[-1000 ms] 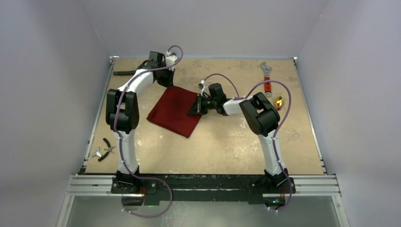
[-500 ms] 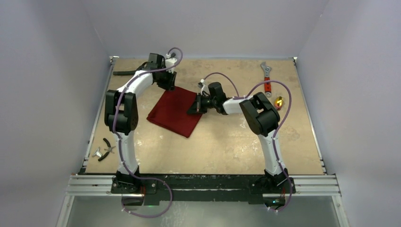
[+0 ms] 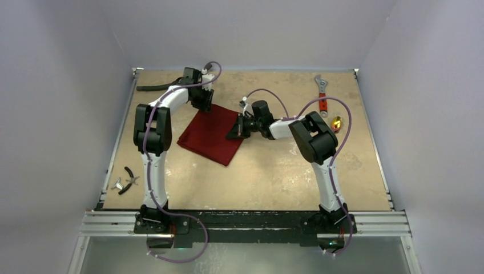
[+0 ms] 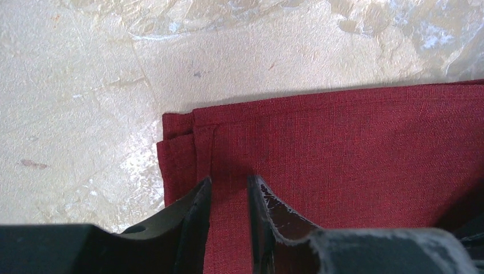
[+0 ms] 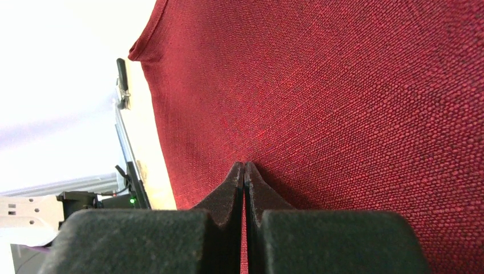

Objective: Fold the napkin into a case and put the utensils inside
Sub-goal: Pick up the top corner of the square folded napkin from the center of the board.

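Observation:
The dark red napkin lies folded flat on the table, left of centre. My left gripper is at its far corner. In the left wrist view its fingers stand a narrow gap apart just over the cloth, beside the layered corner. My right gripper is at the napkin's right corner. In the right wrist view it is shut with the fingertips resting on the cloth. A gold utensil lies at the right, partly hidden by the purple cable.
A red-handled wrench lies at the far right. A black hose lies at the far left corner. Black pliers and a small metal piece lie by the left edge. Walls close in on three sides.
My left arm has swung its elbow inward and its gripper has moved down, onto the napkin's far corner. The right arm and the napkin have stayed put.

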